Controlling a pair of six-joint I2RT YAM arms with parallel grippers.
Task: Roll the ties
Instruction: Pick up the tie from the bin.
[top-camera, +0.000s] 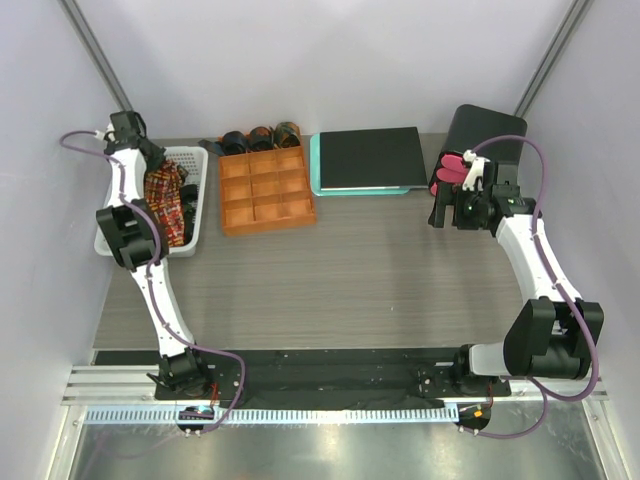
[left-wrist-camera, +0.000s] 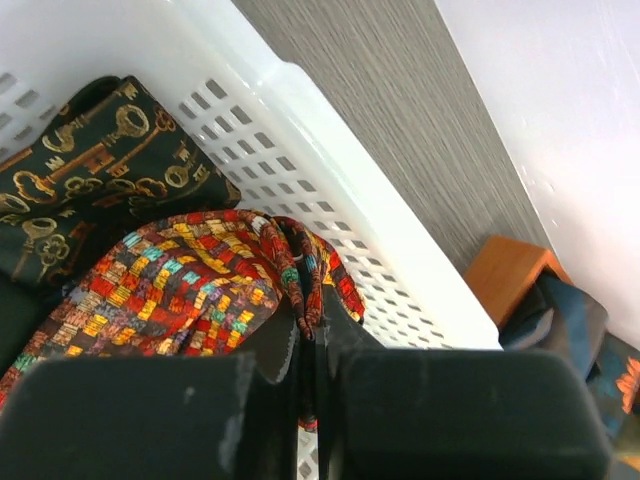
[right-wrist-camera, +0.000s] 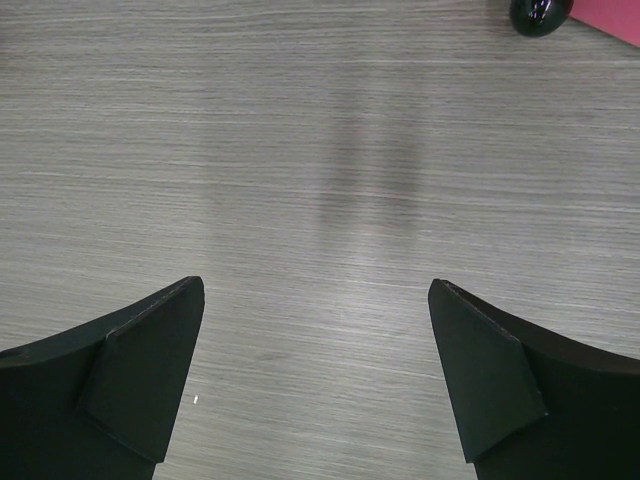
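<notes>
One red-orange checked tie (left-wrist-camera: 190, 290), a mosaic of small multicoloured squares, lies bunched in the white basket (left-wrist-camera: 330, 130). The left gripper (left-wrist-camera: 312, 345) is clenched on its folded edge. Beside the checked tie, a dark tie (left-wrist-camera: 90, 170) with gold keys shares the basket. The right gripper (right-wrist-camera: 315, 370) hangs spread wide above the table (right-wrist-camera: 320, 150).
</notes>
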